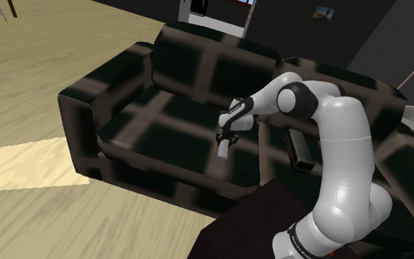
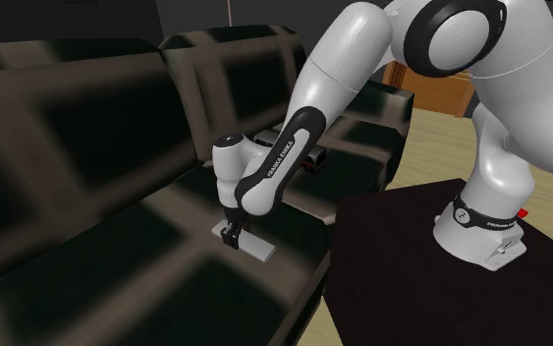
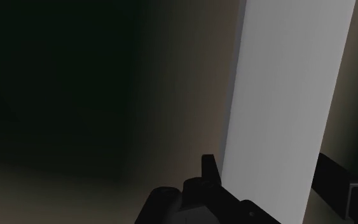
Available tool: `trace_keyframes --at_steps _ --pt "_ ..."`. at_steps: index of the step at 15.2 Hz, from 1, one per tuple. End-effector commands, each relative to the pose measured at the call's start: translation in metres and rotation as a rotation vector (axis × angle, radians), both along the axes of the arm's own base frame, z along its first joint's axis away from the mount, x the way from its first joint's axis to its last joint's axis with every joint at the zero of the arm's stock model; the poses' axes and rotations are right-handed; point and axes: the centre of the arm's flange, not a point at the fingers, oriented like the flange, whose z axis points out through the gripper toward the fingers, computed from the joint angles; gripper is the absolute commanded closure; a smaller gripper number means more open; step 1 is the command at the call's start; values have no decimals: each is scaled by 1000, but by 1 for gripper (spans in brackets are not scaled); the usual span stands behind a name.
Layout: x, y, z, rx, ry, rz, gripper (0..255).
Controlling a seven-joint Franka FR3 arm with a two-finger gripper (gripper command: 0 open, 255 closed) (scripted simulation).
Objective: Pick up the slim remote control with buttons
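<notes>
1. Remote control point(image 1: 222, 150) is showing as a plain, pale grey slab, long and slim, sitting mid-seat on the dark checked sofa point(image 1: 128, 126).
2. The gripper point(image 1: 226, 140) is pointing down over it. In the wrist view the black fingers point(image 3: 210, 170) are pressing on both long edges, clasping it.
3. The second exterior view is showing the slab lying level, low at the cushion. The shoulder view is showing a dark device point(image 1: 298, 151) farther right.

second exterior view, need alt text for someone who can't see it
A white robot arm bends down to a dark checked sofa, its black gripper closed over a flat pale remote lying on the seat. The arm stands on a dark box at the view's right, with pale wood floor behind.
</notes>
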Motion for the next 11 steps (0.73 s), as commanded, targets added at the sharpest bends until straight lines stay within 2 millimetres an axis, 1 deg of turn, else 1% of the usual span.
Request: trace_keyframes --at_steps 1,11 --pt "0 -1 9 0 0 0 255" --pt "0 -1 62 0 0 0 255"
